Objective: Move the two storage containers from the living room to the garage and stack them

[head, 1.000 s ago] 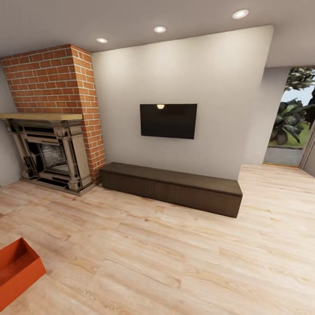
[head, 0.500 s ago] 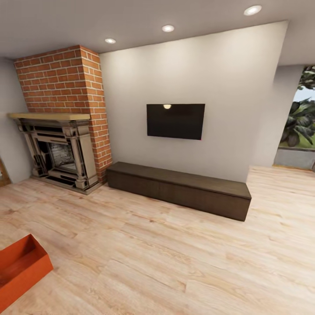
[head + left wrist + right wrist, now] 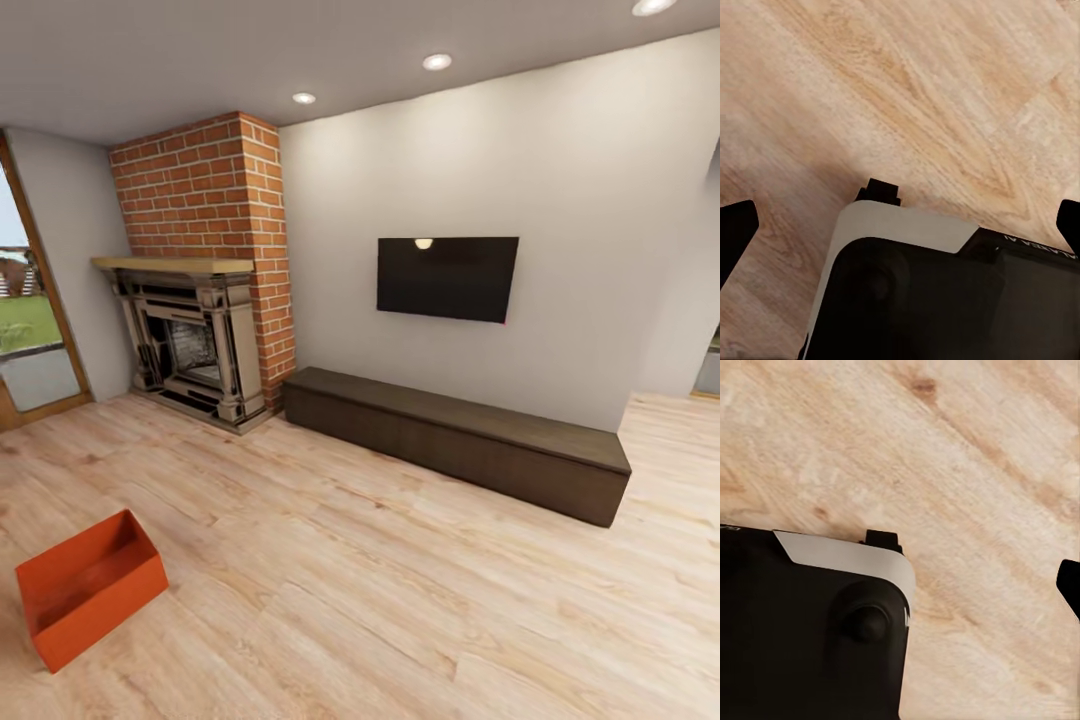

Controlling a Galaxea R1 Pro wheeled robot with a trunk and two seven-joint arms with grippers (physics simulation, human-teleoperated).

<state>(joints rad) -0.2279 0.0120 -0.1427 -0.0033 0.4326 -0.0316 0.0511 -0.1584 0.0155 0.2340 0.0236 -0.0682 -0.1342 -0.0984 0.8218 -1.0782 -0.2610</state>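
In the head view one orange-red storage container (image 3: 90, 588) sits on the light wood-plank floor (image 3: 380, 590) at the lower left of the frame, open side up, turned at an angle to the planks, with nothing visible inside. It stands alone, well apart from the furniture along the far wall.

At the upper left of the frame rises the red brick fireplace (image 3: 205, 270), with a pale wood mantel shelf and a dark firebox below. To its left, at the frame's edge, is a wood-framed glass door (image 3: 30, 320) with grass showing beyond. A black wall TV (image 3: 447, 279) hangs at the centre of the grey wall, reflecting a ceiling light. Below it a long dark low cabinet (image 3: 455, 440) runs from beside the fireplace towards the right. Recessed ceiling lights (image 3: 436, 62) glow along the top of the frame.

The left wrist view looks down on wood planks past the robot's dark base with a pale panel (image 3: 900, 229); a strip of white lettering shows at its right edge but is cut off and unreadable. The dark fingertips (image 3: 735, 229) of the left gripper (image 3: 900, 225) sit at opposite edges of the frame, spread wide, holding nothing.

In the right wrist view a similar dark body with a pale strip (image 3: 844, 559) covers the lower left, over wood planks. One dark fingertip (image 3: 1070, 585) of the right gripper shows at the right edge; I cannot tell how its jaws stand.
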